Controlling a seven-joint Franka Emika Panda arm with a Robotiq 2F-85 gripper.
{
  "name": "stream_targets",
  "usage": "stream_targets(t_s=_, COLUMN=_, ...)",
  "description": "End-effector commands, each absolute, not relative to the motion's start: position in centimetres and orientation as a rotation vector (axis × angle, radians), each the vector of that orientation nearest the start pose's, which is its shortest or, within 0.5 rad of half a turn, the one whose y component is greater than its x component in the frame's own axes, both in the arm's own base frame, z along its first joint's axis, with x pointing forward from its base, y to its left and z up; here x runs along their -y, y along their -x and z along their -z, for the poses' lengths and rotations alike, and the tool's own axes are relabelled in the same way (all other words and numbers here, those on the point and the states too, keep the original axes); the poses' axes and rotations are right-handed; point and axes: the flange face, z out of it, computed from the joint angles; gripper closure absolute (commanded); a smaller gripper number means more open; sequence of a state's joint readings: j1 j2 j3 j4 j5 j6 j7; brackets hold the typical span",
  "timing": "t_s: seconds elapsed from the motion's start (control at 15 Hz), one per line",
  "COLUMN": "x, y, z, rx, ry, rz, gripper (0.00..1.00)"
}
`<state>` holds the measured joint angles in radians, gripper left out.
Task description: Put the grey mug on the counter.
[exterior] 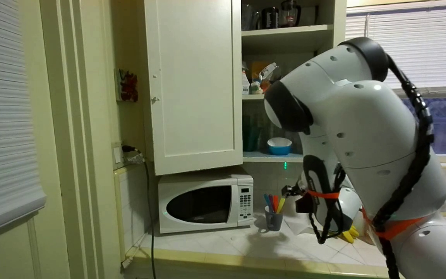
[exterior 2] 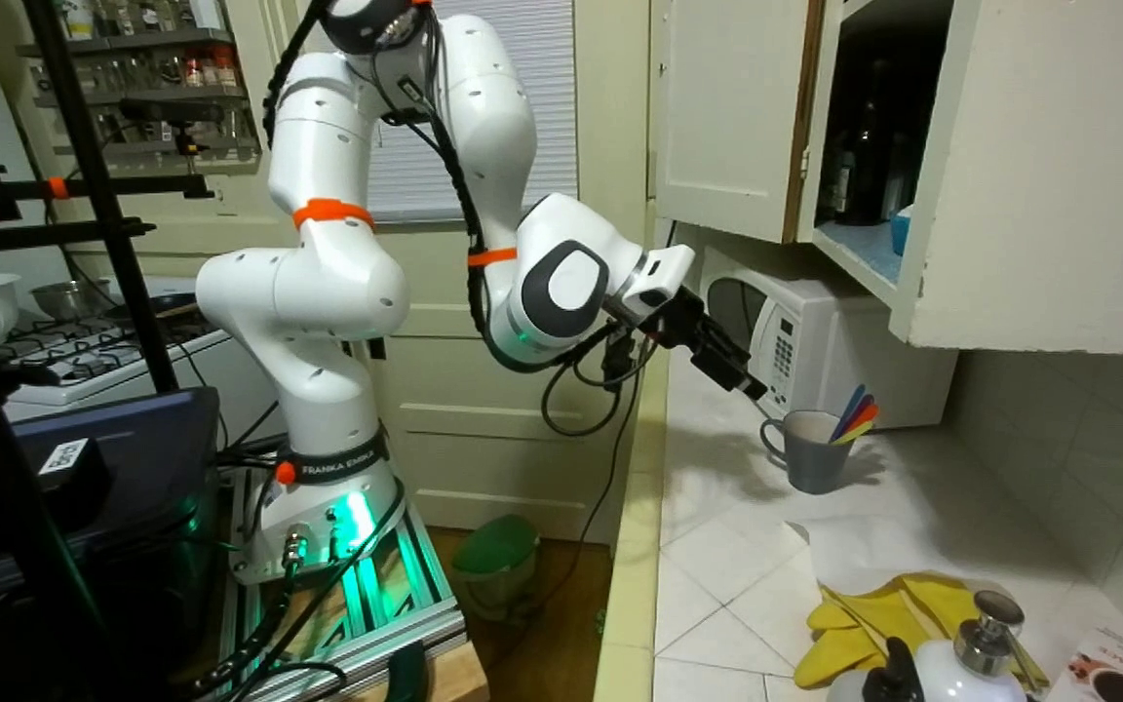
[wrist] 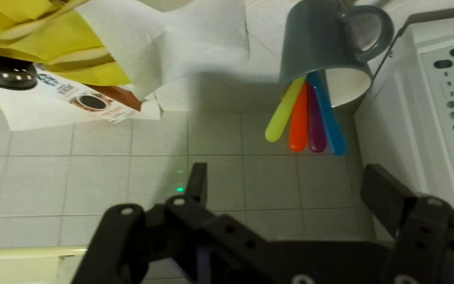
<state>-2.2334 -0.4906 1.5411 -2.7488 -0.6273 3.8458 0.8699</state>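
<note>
The grey mug (exterior: pixel 273 221) stands upright on the counter (exterior: pixel 215 243) beside the microwave, with several coloured handles sticking out of it. In an exterior view the mug (exterior 2: pixel 813 463) shows its handle toward the robot, and the pale tiled counter (exterior 2: pixel 717 595) runs along the wall. In the wrist view, which stands upside down, the mug (wrist: pixel 313 43) is at the upper right. My gripper (wrist: pixel 284 172) is open and empty, its fingers apart from the mug. In both exterior views the gripper (exterior 2: pixel 755 388) (exterior: pixel 287 190) hangs a little above and to the side of the mug.
The white microwave (exterior: pixel 203 203) stands close to the mug. Coloured utensils (exterior 2: pixel 854 414) rise from the mug. Yellow gloves (exterior 2: pixel 893 624), a paper sheet (wrist: pixel 195 43) and a soap bottle (exterior 2: pixel 971 663) lie or stand along the counter. An open cabinet door (exterior: pixel 196 85) hangs above the microwave.
</note>
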Motion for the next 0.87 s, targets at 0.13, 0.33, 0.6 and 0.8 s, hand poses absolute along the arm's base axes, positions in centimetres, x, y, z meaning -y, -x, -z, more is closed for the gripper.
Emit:
stream_targets(t_s=0.13, x=21.7, y=-33.4, z=-34.4, rx=-1.082, ry=2.801, rz=1.319, gripper=0.0)
stream_targets(t_s=0.33, x=20.3, y=-32.3, z=-36.7, rx=-1.101, ry=2.709, rz=1.336, gripper=0.0)
stream_targets(t_s=0.6, x=17.6, y=-31.9, z=-40.0, rx=-1.138, ry=2.629, rz=1.394, gripper=0.0)
stream_targets(t_s=0.8, x=18.3, y=-32.2, z=-39.9, rx=-1.131, ry=2.622, rz=1.402, gripper=0.0)
